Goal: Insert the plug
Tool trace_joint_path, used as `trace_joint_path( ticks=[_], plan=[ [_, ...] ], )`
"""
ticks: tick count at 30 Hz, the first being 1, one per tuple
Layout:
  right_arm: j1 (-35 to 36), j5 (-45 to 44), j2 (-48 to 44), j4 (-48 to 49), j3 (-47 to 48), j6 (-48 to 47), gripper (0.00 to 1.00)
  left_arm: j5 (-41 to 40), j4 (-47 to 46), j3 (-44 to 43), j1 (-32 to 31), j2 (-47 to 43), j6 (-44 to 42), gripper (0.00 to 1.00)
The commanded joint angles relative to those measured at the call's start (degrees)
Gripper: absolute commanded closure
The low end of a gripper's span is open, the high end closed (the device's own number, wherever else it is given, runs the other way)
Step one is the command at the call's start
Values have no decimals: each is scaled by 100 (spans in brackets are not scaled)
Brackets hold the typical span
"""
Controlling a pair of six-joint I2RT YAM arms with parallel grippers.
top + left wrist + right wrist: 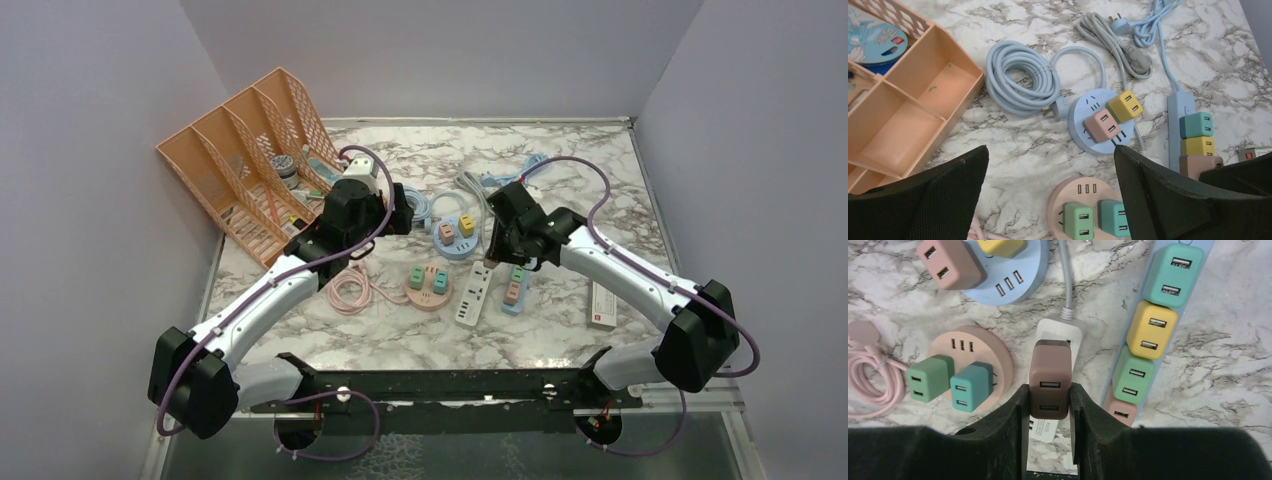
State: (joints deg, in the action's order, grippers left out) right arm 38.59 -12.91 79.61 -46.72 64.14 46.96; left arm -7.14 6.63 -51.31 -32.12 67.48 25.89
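The right claw (1048, 390) squeezes a small brown square plug (1049, 371) between its two black fingers. The plug hangs right over the end of a long white plastic power strip (1059, 329). I cannot tell if they touch. The left claw (1050, 150) has its fingers spread far apart, with nothing in them. A round blue socket disc (1082, 107) lies just ahead of it.
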Motion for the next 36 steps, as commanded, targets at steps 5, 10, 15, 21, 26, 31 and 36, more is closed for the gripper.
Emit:
trace_joint_path(
  ticks=[5,10,15,21,26,31,36],
  plan=[
    [346,-520,219,394,-225,374,99,-102,259,125,94,-111,635,3],
    [416,-705,533,166,-162,625,99,-95,354,118,148,-95,663,3],
    [428,-849,696,-38,-121,767,99,-92,412,163,204,-99,691,3],
    [430,-775,873,-1,-148,808,99,-34,378,162,249,-21,715,3],
    [430,-734,1104,-124,-130,898,99,-42,375,156,275,10,704,3],
    [426,-676,1472,-178,-52,907,99,-66,399,148,300,28,689,3],
    [430,-584,1880,-242,-211,987,99,-144,448,101,331,26,719,3]
  ],
)
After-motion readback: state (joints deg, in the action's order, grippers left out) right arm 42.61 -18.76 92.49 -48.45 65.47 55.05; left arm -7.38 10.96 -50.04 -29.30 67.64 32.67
